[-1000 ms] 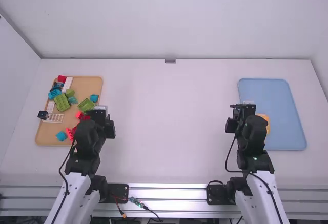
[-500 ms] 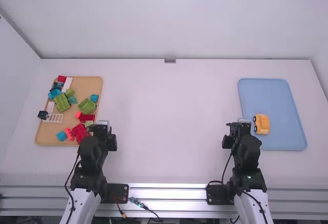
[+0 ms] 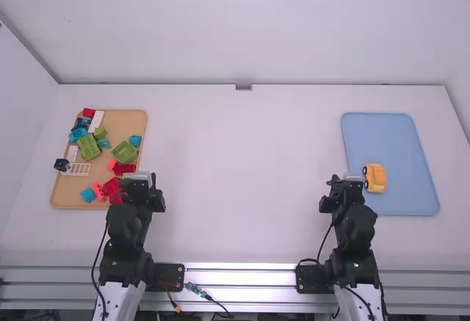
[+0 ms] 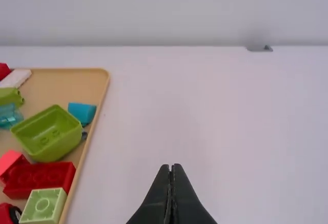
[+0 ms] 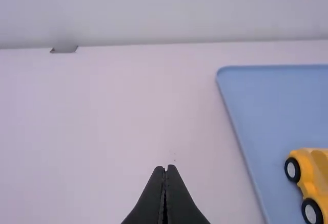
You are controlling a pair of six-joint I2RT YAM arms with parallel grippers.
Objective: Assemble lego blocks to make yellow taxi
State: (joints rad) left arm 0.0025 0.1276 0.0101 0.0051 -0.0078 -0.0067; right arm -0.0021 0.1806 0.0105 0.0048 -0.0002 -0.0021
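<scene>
There are two trays (image 3: 404,145), two robot arms (image 3: 125,233) and one yellow car (image 3: 377,178).

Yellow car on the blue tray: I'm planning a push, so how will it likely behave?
The yellow car would probably roll if pushed end-on, given the wheels along its side. Pushed sideways, it may skid instead. Its blocky, plastic-looking body should stay stiff when gripped.
</scene>
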